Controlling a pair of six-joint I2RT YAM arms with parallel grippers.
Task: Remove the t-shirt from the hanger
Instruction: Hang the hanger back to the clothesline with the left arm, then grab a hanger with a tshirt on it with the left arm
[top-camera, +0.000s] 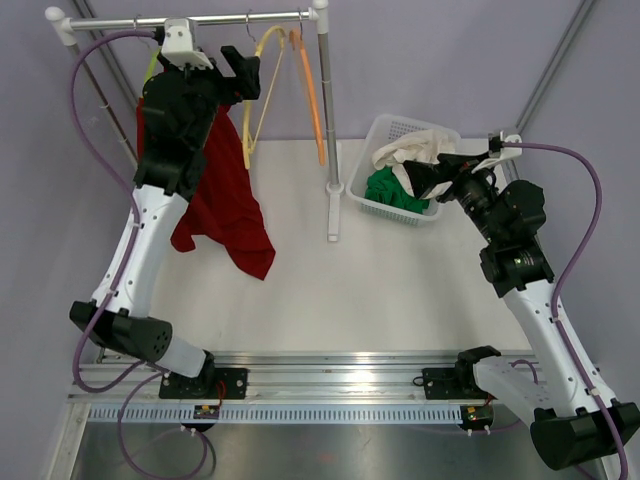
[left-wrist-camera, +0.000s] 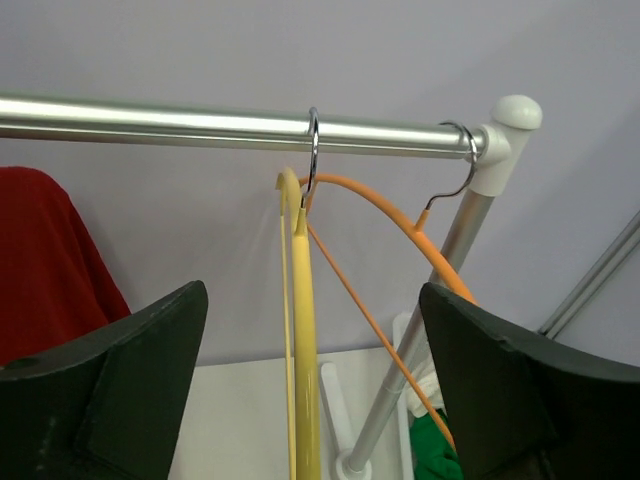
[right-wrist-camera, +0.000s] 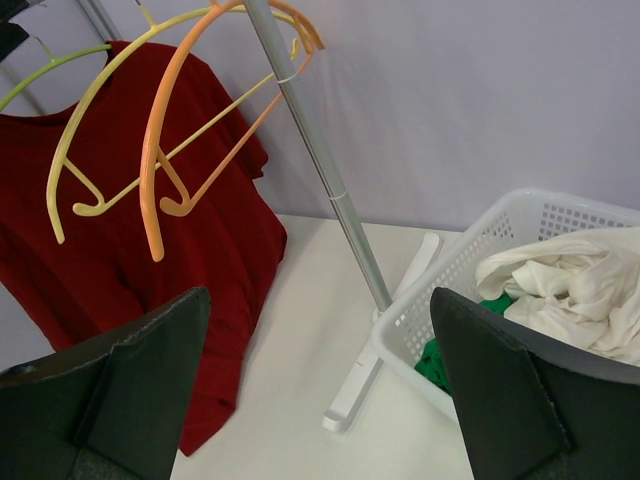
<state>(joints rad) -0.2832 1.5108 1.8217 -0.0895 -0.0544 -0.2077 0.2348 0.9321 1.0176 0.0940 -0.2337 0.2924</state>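
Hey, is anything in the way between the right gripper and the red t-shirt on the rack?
Yes. The rack's upright pole stands between the right gripper and the red t-shirt. In the right wrist view, the empty yellow hanger and orange hanger also hang in front of the shirt.

Left arm raised high, left gripper (top-camera: 245, 72) spread wide, right arm stretched forward, right gripper (top-camera: 418, 177) spread wide

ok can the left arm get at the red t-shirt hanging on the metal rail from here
Probably yes. The left gripper stands open at the metal rail, and the red t-shirt hangs just beside it with nothing between. Only the empty yellow plastic hanger and the empty orange one are straight ahead.
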